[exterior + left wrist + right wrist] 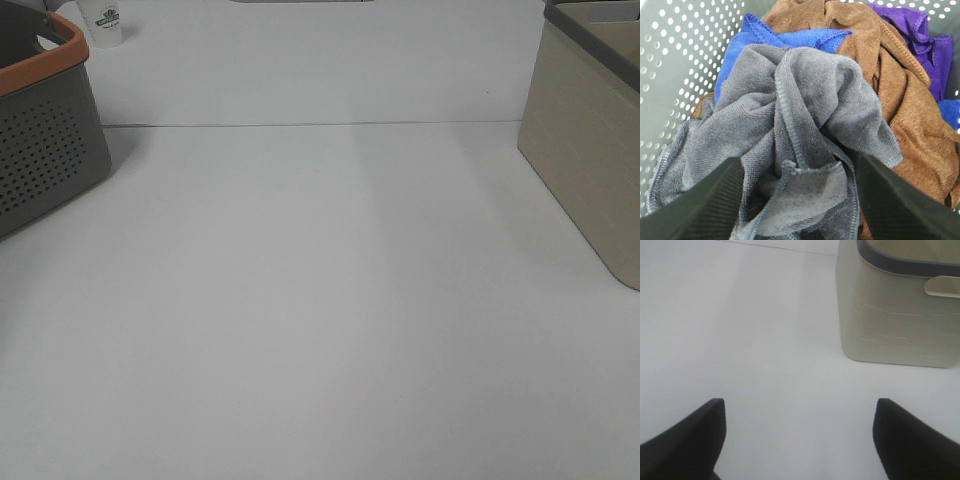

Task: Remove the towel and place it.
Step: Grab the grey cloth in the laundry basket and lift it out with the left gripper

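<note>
Straddling the crumpled towel (805, 100), no clear long axis, left pincer (800, 164) spread, right pincer (800, 405) likewise.

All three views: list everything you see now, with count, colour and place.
table: one, white
basket: one, grey with orange rim, table's left
bin: one, beige with dark rim, table's right
small container: one, white, behind the basket
towel: one, charcoal grey, atop the pile in the basket
brown cloth: one, brown, beside the towel
blue cloth: one or two, blue, under the towel
purple cloth: one, purple, beyond the brown cloth
left gripper: one, black jaws open, astride the towel
right gripper: one, black jaws open, over bare table
</note>
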`<state>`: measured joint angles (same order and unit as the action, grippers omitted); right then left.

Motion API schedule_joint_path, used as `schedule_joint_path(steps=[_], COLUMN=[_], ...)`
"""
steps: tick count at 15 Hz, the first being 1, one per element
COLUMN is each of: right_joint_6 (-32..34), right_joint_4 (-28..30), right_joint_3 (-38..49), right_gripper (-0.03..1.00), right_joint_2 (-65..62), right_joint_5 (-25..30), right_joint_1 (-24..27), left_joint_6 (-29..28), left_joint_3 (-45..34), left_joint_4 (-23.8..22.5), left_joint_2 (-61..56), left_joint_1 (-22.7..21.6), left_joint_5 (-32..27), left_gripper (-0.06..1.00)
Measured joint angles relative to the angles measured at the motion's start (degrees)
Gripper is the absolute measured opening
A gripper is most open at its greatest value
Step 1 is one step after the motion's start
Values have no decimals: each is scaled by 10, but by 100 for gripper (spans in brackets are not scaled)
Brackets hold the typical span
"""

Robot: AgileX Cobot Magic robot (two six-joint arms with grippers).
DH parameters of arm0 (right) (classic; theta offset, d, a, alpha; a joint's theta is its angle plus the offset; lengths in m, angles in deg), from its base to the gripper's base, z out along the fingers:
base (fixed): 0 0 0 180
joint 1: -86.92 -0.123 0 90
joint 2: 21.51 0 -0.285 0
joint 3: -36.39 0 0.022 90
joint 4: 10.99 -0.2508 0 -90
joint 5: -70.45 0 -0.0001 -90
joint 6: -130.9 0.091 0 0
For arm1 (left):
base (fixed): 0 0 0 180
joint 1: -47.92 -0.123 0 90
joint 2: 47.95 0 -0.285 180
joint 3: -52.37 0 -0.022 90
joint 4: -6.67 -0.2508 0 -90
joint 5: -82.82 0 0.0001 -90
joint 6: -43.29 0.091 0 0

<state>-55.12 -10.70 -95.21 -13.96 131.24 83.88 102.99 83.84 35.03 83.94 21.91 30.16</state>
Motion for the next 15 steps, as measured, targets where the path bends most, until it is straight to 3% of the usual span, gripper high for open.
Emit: schedule_joint_path(steps=[4, 7, 8, 10, 11, 15], right_joint_6=[1, 1, 1, 1, 1, 1], right_joint_4=[0, 0, 0, 0, 0, 0], right_joint_3=[0, 0, 0, 0, 0, 0], right_gripper=[79, 79, 79, 79, 79, 79], right_joint_2=[0, 0, 0, 0, 0, 0], right_joint_5=[0, 0, 0, 0, 0, 0], right_joint_1=[0, 0, 0, 0, 0, 0], left_joint_6=[-1, -3, -11, -34, -42, -48], left_joint_3=[0, 0, 0, 0, 0, 0], left_joint_4=[-1, -4, -4, -9, -14, -27], left_joint_2=[2, 5, 5, 5, 5, -40], left_joint_1=[0, 0, 0, 0, 0, 0], left_joint_5=[-6, -13, -13, -7, -1, 22], left_gripper=[61, 53, 47, 13, 4, 0])
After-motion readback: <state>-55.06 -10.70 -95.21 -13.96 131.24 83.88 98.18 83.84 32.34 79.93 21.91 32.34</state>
